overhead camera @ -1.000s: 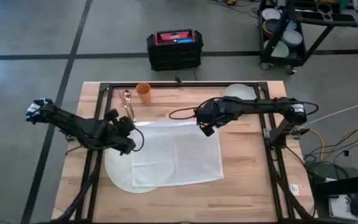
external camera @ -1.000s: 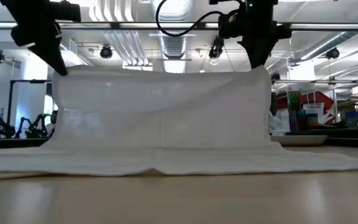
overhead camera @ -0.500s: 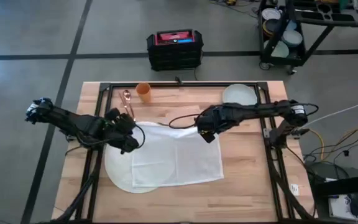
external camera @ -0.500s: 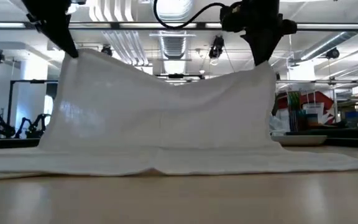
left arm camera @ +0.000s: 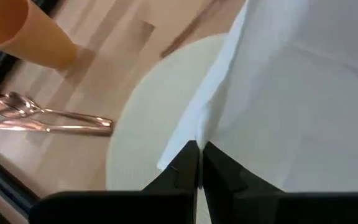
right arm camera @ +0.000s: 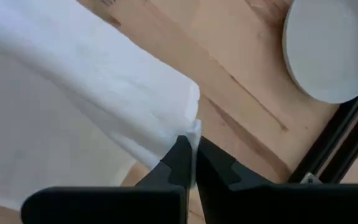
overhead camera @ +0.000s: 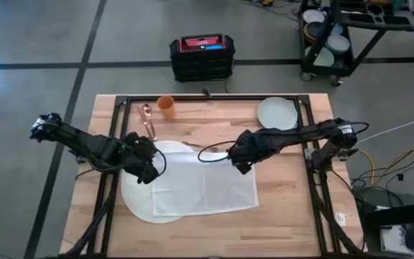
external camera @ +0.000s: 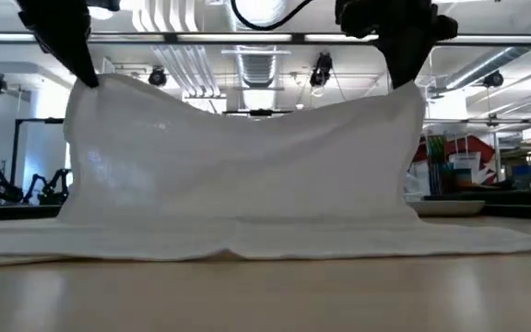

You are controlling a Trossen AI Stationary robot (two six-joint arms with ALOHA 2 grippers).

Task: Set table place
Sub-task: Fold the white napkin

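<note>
Two grippers hold a white cloth [overhead camera: 203, 183] above the table [overhead camera: 286, 208]: the left gripper [left arm camera: 197, 163] and right gripper [right arm camera: 191, 154] each have fingers pinched shut on a far corner. The cloth's lower part drapes across the round white mat [overhead camera: 136, 201], at 8 o'clock from the plate [overhead camera: 277, 112]. Uneven lowering could wrinkle it or let a corner slip, landing it crooked.

We saw bare table [overhead camera: 286, 208] along the near edge and right side, far edge crowded by cup [overhead camera: 165, 106], spoon [overhead camera: 148, 119], plate [overhead camera: 277, 113], lifted cloth [overhead camera: 203, 183] spanning the middle.
</note>
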